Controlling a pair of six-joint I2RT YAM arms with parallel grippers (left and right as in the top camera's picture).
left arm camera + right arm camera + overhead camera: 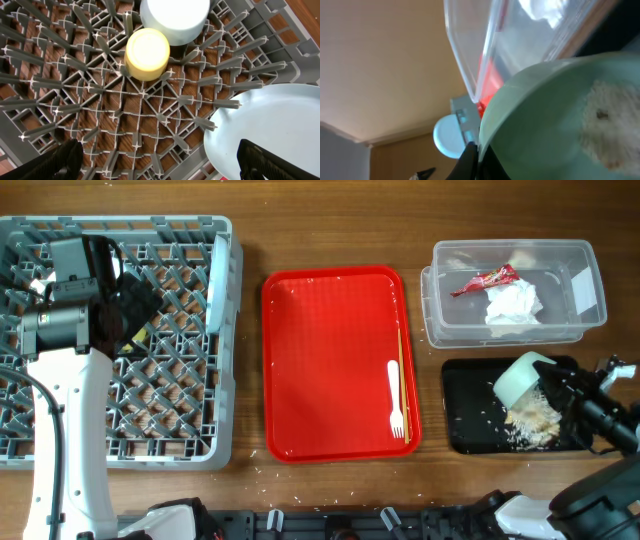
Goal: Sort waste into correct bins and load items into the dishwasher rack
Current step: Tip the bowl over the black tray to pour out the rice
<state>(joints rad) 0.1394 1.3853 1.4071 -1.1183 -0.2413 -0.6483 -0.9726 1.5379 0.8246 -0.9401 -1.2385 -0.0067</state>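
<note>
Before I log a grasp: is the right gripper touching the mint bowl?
Touching. The right wrist view shows the right gripper shut on the rim of the bowl.

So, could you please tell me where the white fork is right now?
In the overhead view the white fork lies on the red tray, along its right edge, just left of the chopsticks.

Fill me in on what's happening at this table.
The right gripper, shut on a pale mint bowl, holds it tilted over the black tray, where rice scraps lie piled. The left gripper hangs open over the dishwasher rack, which holds a yellow cup and a plate. The napkin and red wrapper sit in the clear tub; the fork and chopsticks lie on the red tray.
</note>
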